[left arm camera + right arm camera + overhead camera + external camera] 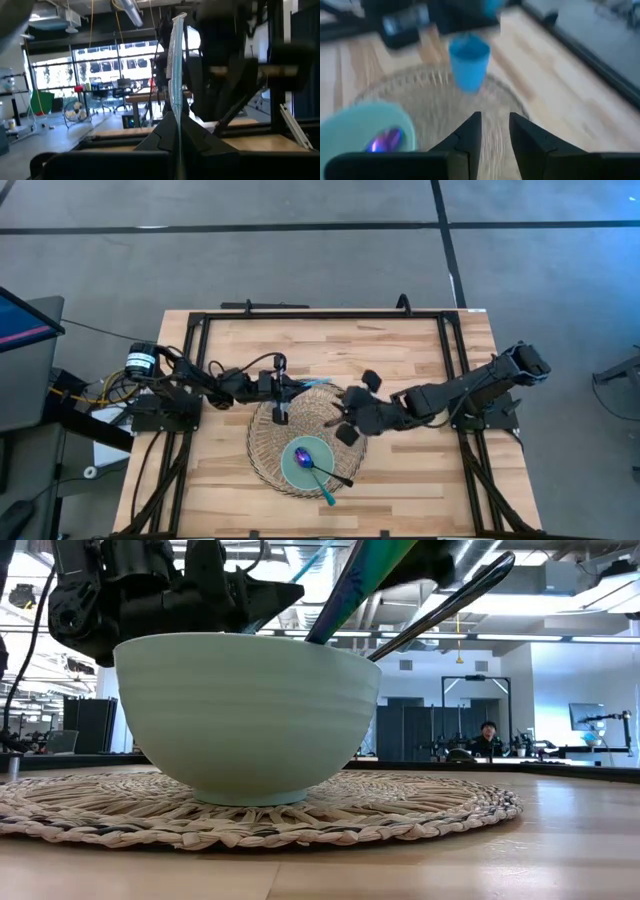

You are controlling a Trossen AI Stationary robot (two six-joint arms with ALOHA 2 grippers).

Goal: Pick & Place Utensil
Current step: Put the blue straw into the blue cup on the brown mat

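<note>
My left gripper (288, 387) (177, 120) is over the far edge of the round woven placemat (265, 438), shut on a flat light blue utensil (316, 383) (174, 60). That utensil's broad end (469, 59) shows in the right wrist view. My right gripper (358, 408) (495, 125) hovers open over the placemat's right part, facing the blue utensil and apart from it. A pale green bowl (300, 460) (245, 710) rests by its base on the placemat. In it lean a purple-headed spoon with a teal handle (325, 492) and a dark-handled utensil (338, 476). My left gripper pinches the blue utensil between its two fingers by the end nearest the arm (177, 107). The fingers come roughly level from the table's left and lie along it. The utensil sticks out past the fingertips toward the right gripper, lifted clear of the placemat.
A black metal frame (320, 315) borders the wooden table's far and side edges. Bare wood (420, 470) lies right of the placemat and along the near edge. A person (487, 738) sits far off in the room behind.
</note>
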